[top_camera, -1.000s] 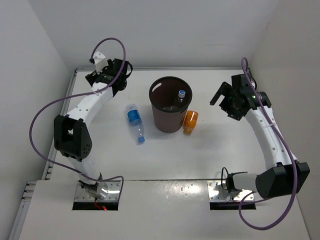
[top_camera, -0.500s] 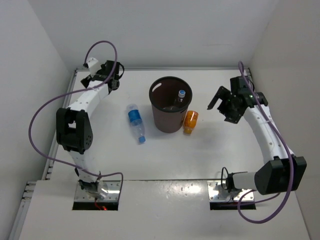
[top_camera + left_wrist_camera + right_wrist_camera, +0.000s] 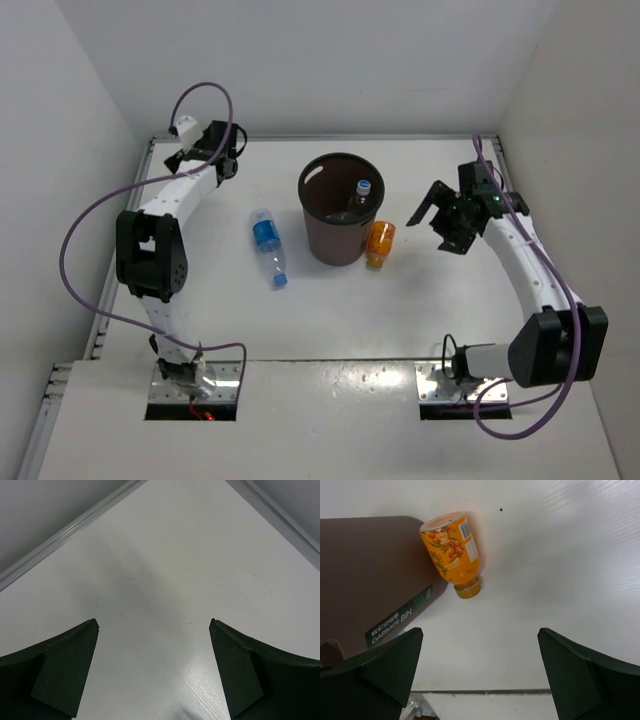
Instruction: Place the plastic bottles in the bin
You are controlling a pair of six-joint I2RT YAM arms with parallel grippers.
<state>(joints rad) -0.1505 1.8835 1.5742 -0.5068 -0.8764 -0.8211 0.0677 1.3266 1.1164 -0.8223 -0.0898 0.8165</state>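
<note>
Both gape empty: left claw point(image 3: 154, 625), and right claw point(image 3: 477, 635) near the orange bottle point(image 3: 452, 547). Risk: that bottle lies against the bin point(image 3: 365, 580), so a closing finger could shove the bin aside.

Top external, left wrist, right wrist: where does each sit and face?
Top external: above, behind the bases, looking down on table, left arm, right arm, garbage bin.
Left wrist: arm-mounted, facing a table corner; open left pincer shows.
Right wrist: arm-mounted, facing orange bottle; open right pincer shows.
Shared: top and right wrist see orange bottle, garbage bin.
</note>
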